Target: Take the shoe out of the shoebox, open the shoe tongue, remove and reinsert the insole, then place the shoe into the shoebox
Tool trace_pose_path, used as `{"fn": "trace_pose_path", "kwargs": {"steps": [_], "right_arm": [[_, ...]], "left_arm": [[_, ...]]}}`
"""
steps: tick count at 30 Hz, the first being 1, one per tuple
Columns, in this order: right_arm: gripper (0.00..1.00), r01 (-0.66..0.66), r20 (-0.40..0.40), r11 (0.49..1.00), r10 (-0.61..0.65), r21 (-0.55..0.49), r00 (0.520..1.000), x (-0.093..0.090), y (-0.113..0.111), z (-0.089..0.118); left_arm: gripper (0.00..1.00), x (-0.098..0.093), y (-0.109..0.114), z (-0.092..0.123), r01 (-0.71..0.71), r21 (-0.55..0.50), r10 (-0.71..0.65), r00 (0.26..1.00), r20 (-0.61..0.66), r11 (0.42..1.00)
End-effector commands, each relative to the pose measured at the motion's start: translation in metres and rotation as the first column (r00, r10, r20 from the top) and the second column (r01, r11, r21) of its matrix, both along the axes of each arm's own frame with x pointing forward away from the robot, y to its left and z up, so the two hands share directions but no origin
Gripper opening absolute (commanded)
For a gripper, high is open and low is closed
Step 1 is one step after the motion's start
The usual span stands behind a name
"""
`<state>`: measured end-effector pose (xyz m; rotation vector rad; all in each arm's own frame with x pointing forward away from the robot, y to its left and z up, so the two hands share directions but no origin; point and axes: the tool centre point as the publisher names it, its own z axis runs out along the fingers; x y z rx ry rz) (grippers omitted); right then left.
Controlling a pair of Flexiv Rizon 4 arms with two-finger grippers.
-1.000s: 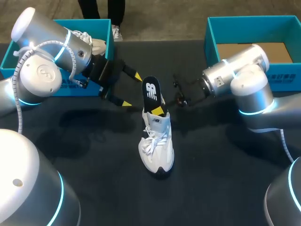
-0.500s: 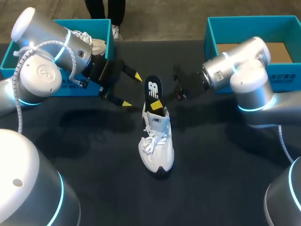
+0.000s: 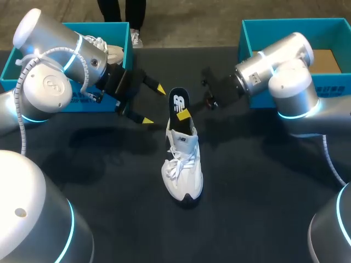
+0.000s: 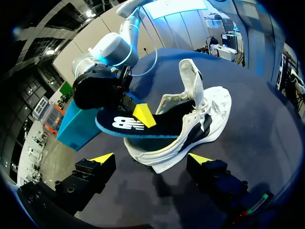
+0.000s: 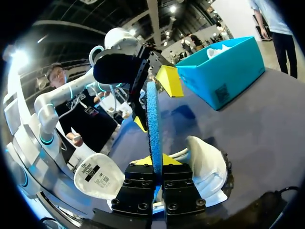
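Standing on its sole at the middle of the dark desk (image 3: pixel 247 208), the white shoe (image 3: pixel 184 167) has its toe toward the near edge and its heel toward the far one. Its tongue (image 4: pixel 190 78) is lifted up and away from the opening. The dark insole (image 3: pixel 177 104) rises out of the heel end, its lower part down in the shoe and its upper part tilted toward the far side.

The right gripper (image 3: pixel 184 114) comes in from the right and is clamped on the insole. In the right wrist view the insole stands edge-on between the two fingers, pinched from both sides just above the shoe. The left gripper (image 3: pixel 153 104) hangs just left of the insole with its fingers spread wide, holding nothing. In the left wrist view the shoe lies ahead of it, apart from both yellow tips.

A teal shoebox (image 3: pixel 123 33) at the far left holds a second shoe (image 3: pixel 109 52), partly hidden behind the left arm. Another shoebox (image 3: pixel 296 23) stands at the far right behind the right arm, with bare cardboard showing inside.
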<state>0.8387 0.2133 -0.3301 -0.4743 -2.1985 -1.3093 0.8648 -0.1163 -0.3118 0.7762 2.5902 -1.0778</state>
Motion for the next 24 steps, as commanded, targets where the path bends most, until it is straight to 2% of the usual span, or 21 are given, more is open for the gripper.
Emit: {"fn": "trace_pose_path", "kwargs": {"steps": [1,10,20,21,22,24], "right_arm": [[0.00,-0.014,-0.024,1.000,0.014,-0.008,1.000,-0.004,0.002,-0.006],[0.00,-0.026,-0.079,0.999,0.023,-0.037,0.997,-0.027,0.003,-0.013],[0.00,-0.029,-0.106,0.998,0.023,-0.053,0.994,-0.037,0.002,-0.016],[0.08,-0.024,-0.098,0.998,0.019,-0.054,0.995,-0.036,0.001,-0.014],[0.21,-0.020,-0.087,0.998,0.015,-0.061,0.996,-0.034,0.001,-0.011],[0.27,-0.012,-0.064,0.997,0.008,-0.071,0.998,-0.031,0.001,-0.006]], "left_arm": [[1.00,0.000,0.000,0.000,0.000,0.002,0.000,1.000,0.001,1.000],[1.00,0.000,0.000,0.000,0.000,0.002,0.000,1.000,0.001,1.000],[1.00,0.000,0.000,0.000,0.000,0.002,0.000,1.000,0.001,1.000],[1.00,0.000,0.000,0.000,0.000,0.002,0.000,1.000,0.001,1.000],[1.00,0.000,0.000,0.000,0.000,0.002,0.000,1.000,0.001,1.000],[1.00,0.000,0.000,0.000,0.000,0.002,0.000,1.000,0.001,1.000]]}}
